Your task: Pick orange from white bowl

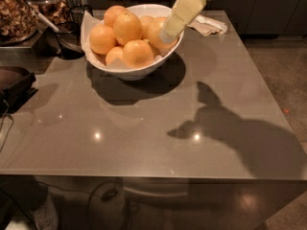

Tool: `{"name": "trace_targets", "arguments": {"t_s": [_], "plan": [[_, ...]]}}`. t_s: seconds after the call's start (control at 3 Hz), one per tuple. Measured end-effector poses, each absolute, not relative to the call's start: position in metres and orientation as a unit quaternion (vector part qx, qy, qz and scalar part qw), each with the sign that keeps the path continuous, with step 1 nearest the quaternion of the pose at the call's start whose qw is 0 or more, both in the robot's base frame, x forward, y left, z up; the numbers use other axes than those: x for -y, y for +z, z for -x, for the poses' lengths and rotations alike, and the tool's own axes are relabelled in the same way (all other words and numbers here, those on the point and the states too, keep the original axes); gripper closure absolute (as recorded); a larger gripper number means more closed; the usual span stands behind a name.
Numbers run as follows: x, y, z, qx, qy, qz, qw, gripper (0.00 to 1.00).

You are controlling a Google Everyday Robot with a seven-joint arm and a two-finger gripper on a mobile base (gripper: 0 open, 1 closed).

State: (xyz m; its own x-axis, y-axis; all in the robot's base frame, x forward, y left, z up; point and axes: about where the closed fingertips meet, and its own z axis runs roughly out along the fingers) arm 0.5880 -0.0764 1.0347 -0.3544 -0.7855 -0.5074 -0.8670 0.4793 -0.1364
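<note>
The white bowl (144, 71) stands at the back of the grey table and holds several large oranges. One orange (127, 27) sits on top of the pile, and another orange (154, 31) lies at the bowl's right side. My gripper (169, 34), cream-coloured, reaches down from the top right. Its tip is over the bowl's right rim, well above the right-hand orange. It holds nothing that I can see.
A crumpled napkin (209, 25) lies behind the bowl on the right. A dark glass jar (14, 13) and a black cup with a spoon (70, 41) stand at the back left. A dark object (14, 83) lies at the left edge. The arm's shadow (225, 128) falls on the table's right.
</note>
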Motion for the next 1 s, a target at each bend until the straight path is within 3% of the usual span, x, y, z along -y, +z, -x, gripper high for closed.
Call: {"name": "trace_targets", "arguments": {"t_s": [0.33, 1.0], "plan": [[0.021, 1.043, -0.645, -0.813, 0.12, 0.509, 0.259, 0.0], [-0.002, 1.042, -0.666, -0.796, 0.141, 0.514, 0.287, 0.0]]}}
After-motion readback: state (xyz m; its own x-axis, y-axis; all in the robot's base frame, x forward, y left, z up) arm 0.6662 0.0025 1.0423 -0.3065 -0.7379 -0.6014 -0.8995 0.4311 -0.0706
